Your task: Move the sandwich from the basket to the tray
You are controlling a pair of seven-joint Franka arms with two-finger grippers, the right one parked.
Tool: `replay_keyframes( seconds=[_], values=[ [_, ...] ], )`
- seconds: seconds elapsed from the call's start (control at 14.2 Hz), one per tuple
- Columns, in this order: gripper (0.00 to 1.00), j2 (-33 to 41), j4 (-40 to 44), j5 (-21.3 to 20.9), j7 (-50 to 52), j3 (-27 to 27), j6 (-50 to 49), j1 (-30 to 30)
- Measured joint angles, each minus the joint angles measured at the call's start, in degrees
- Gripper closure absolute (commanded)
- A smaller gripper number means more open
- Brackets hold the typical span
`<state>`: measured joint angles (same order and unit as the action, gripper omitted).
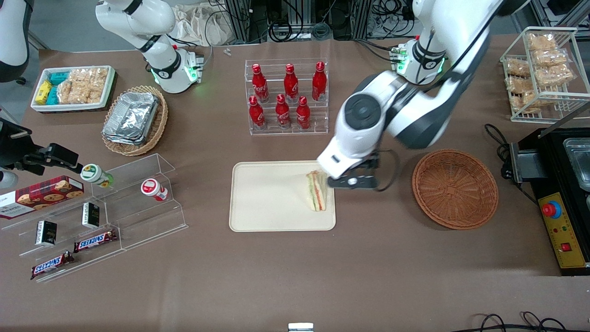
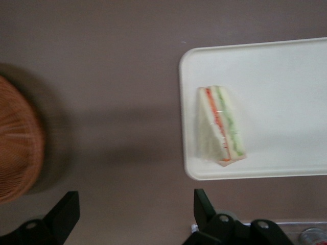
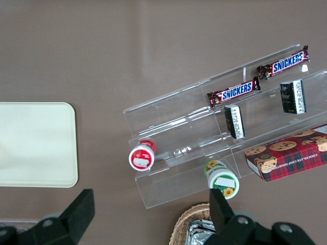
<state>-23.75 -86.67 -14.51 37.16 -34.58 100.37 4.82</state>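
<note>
White glossy arm shells, dark grey joint discs — black gripper [image 1: 352, 180], black fingers [image 2: 65, 214], green base lights.

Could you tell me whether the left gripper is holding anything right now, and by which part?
Nothing is held: the gripper is open above the table, and the sandwich lies free on the tray.
</note>
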Motion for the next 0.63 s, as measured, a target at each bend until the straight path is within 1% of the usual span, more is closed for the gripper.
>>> replay_keyframes(
  seconds=[0.21, 0.35, 0.42, 0.49, 0.63],
  values=[
    [0.00, 6.77, -0.07, 4.71, -9.54, 0.28, -6.84, -7.01],
    [0.00, 9.97, -0.09, 5.99, -15.57, 0.91, -11.15, -11.35],
    [0.00, 11.35, -0.13, 6.48, -18.55, 2.78, -13.09, -12.29],
    [0.00, 12.72, -0.22, 7.38, -22.04, 6.62, -14.25, -11.82],
    [0.00, 15.28, -0.45, 9.78, -31.03, 18.34, -16.08, -8.03]
  ],
)
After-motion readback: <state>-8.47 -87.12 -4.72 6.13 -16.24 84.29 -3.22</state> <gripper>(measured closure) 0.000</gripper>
